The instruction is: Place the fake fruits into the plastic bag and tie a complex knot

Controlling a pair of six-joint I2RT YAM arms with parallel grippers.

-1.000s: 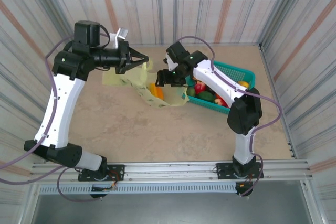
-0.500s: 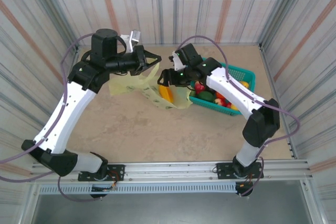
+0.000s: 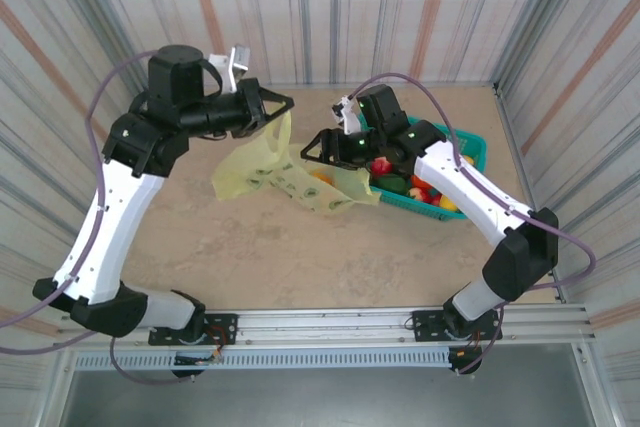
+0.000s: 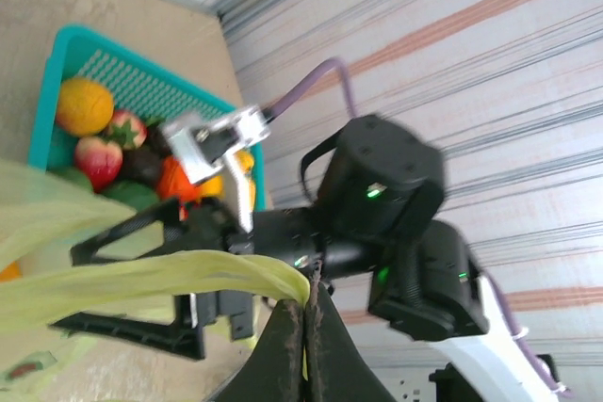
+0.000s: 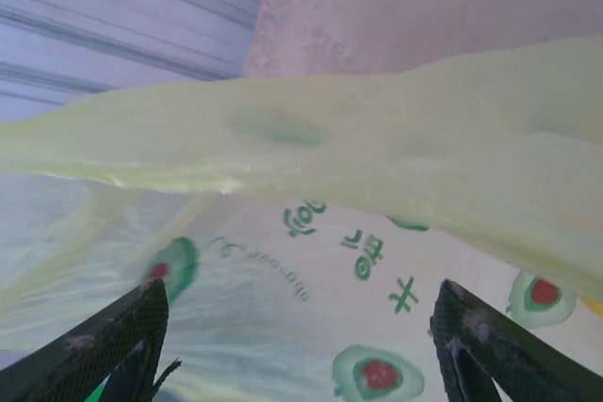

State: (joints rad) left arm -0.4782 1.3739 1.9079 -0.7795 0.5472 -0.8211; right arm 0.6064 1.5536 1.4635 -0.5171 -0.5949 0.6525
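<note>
The plastic bag [image 3: 262, 169] is pale yellow-green with avocado prints and hangs spread over the table's middle. My left gripper [image 3: 278, 107] is shut on one handle strip [image 4: 151, 275] and holds it up, the strip pinched at the fingertips [image 4: 306, 300]. An orange fruit [image 3: 321, 176] shows through the bag's film. My right gripper [image 3: 312, 148] is open at the bag's right side. In the right wrist view its fingertips [image 5: 127, 331] stand wide apart with the printed film [image 5: 311, 327] between them and a handle strip [image 5: 320, 129] stretched above. More fake fruits [image 3: 398, 183] lie in the basket.
The teal mesh basket [image 3: 466, 140] sits at the right rear, close behind the right forearm, and holds an orange fruit [image 4: 83, 105] and a red one [image 4: 95, 158]. Corrugated walls [image 3: 400, 7] enclose the table on three sides. Bare tabletop [image 3: 330, 257] lies toward the near edge.
The left gripper has raised the handle and shifted a little right, so the bag hangs more spread out. The right arm has swung its elbow right, and its jaws have narrowed slightly.
</note>
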